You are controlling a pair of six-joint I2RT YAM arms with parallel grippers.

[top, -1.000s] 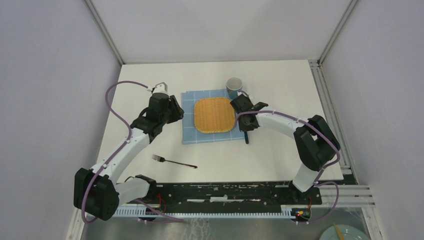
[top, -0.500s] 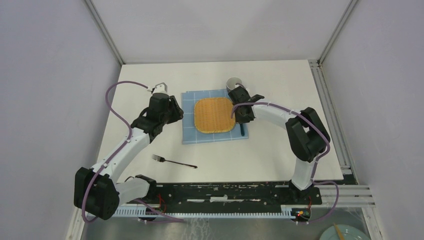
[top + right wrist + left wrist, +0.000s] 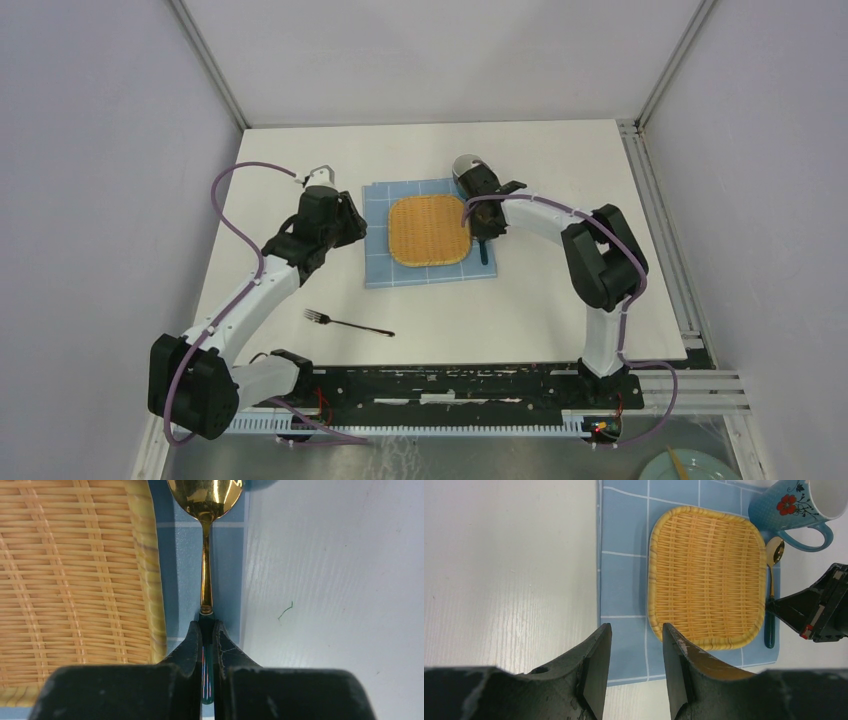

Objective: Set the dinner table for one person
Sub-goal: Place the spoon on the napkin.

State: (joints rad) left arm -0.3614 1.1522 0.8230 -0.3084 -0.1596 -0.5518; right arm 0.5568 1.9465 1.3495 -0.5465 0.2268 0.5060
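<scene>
On the white dinner table lies a blue checked cloth with a square wicker plate on it. My right gripper is shut on the teal handle of a gold spoon. The spoon lies along the cloth's right strip beside the plate, its bowl towards the blue flowered mug. In the top view the right gripper partly hides the mug. My left gripper hangs open over the cloth's left edge, with nothing between its fingers. A fork lies on the table near the front left.
Grey walls close in the table on three sides, and a metal rail runs along its right edge. A pale dish sits off the table at the bottom right corner.
My right gripper has carried the spoon away from the near edge and slightly left, from the cloth's lower right corner to beside the wicker plate. The left arm has not moved.
</scene>
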